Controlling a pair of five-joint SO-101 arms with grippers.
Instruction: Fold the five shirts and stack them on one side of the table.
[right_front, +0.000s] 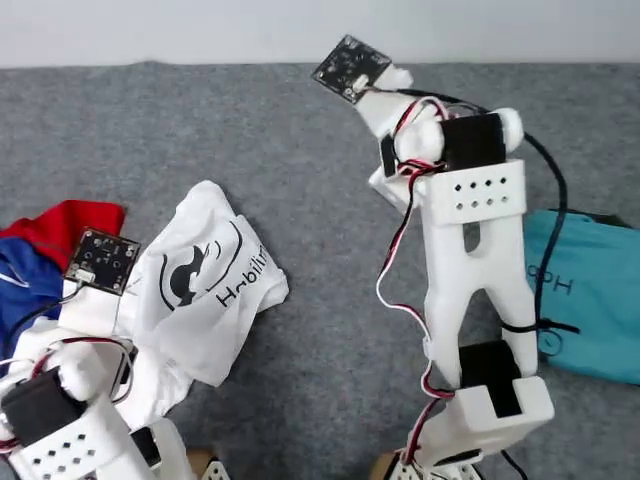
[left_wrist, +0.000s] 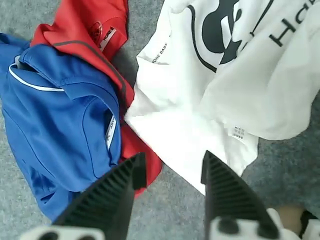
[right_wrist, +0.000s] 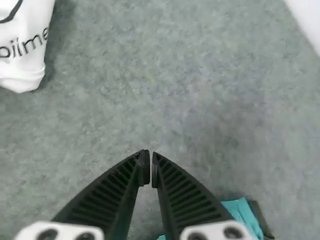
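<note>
The L pincer (left_wrist: 172, 160), half open & empty, hangs right over the edge of the white shirt (left_wrist: 195, 125), so it is far closer than the R pincer (right_wrist: 150, 157), shut on nothing over the grey bench (right_wrist: 200, 75).

A grey, felt-like tabletop (right_front: 300, 150) lies under everything, its nap fine and even, and a plain white wall (right_front: 150, 30) runs along its far edge

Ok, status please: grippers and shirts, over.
Left gripper over white shirt, jaws open. Right gripper over table, jaws shut. Red shirt, blue shirt unfolded beside it; teal shirt apart. Nothing blocking.
</note>
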